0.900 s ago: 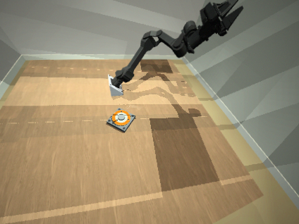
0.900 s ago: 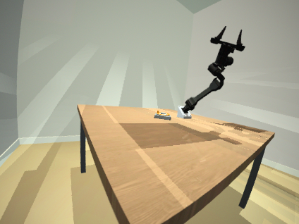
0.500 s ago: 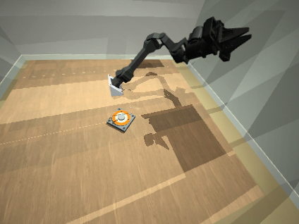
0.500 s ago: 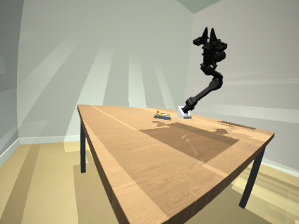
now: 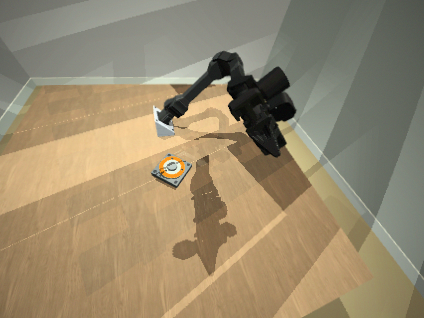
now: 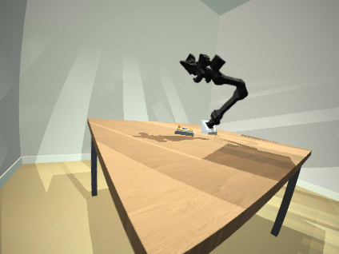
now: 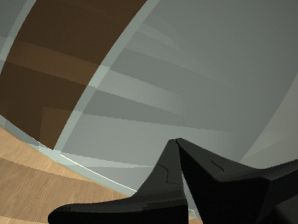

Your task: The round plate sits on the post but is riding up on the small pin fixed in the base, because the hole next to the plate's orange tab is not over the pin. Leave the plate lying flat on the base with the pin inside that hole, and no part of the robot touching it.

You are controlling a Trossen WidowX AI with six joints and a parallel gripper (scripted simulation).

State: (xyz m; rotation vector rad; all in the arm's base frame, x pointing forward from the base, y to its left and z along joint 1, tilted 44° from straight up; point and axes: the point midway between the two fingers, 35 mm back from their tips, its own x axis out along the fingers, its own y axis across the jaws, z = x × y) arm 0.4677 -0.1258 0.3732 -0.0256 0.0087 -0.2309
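Note:
The round plate [image 5: 172, 175] [image 6: 188, 129], with an orange outer ring and a pale middle, sits around the grey post [image 5: 172, 166] on the square grey base [image 5: 175, 183] [image 6: 185, 133]. An orange tab [image 6: 179, 126] stands up at the plate's left side in the exterior view. The pin and the hole are too small to tell, and so is whether the plate lies flat or tilted. My gripper [image 5: 278, 154] [image 6: 181, 62] [image 7: 174, 144] is shut and empty, its fingertips together. It is high above the table, well away from the plate and touching nothing.
The arm's white mount [image 5: 164, 128] [image 6: 209, 128] stands on the wooden table [image 5: 115, 240] [image 6: 176, 172] behind the base in the top view. The arm's shadow falls on the table beside the base. Walls surround the table.

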